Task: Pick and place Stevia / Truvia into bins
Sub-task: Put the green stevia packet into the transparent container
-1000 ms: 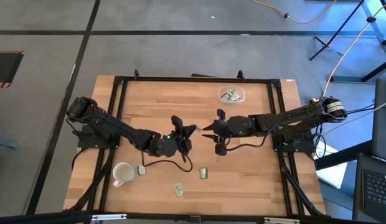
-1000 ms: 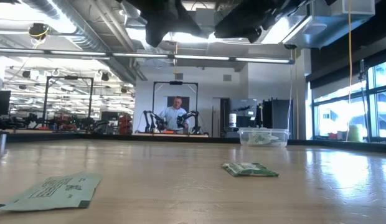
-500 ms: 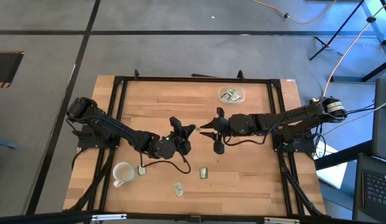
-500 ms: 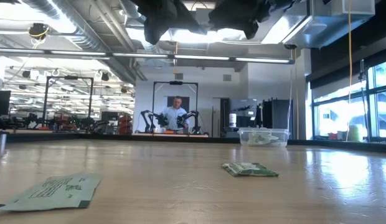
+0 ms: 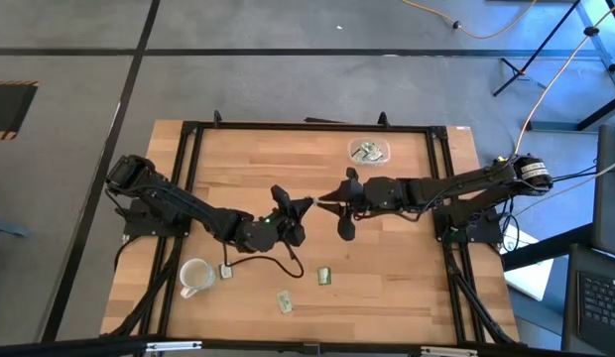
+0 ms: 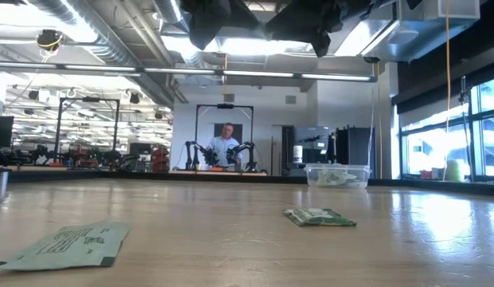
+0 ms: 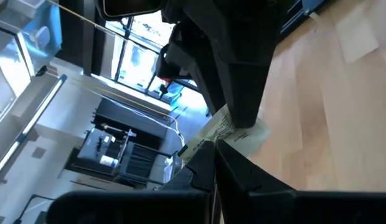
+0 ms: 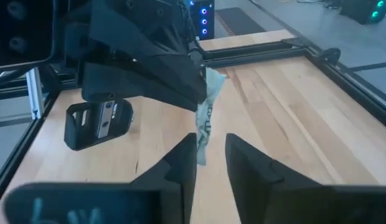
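Above mid-bench, the two arms meet nose to nose, and this looks like a handover in the air. The left pincer [image 5: 293,211] is clamped on a sachet [image 8: 205,118], holding it up by one end, and the right pincer [image 8: 210,163] stands with its fingers parted, one on each side of the sachet's free end but not yet pressed on it. From the left wrist the sachet [image 7: 230,132] sticks out past the dark finger, with the right arm's fingers reaching in just beside it.

The bin [image 5: 369,151] sits at the far edge of the bench, right of centre, already with several sachets in it. More wait on the wood: one [image 5: 324,275] near centre, one [image 5: 285,301] nearer still, one [image 5: 227,270] just beside the mug [image 5: 194,276] at near left.

My read: the next move calls for the right fingers to close squarely on that free end before the left lets go. Paper this thin could slip or fold if the release comes early. Then a carry to the far right and a drop over the bin.
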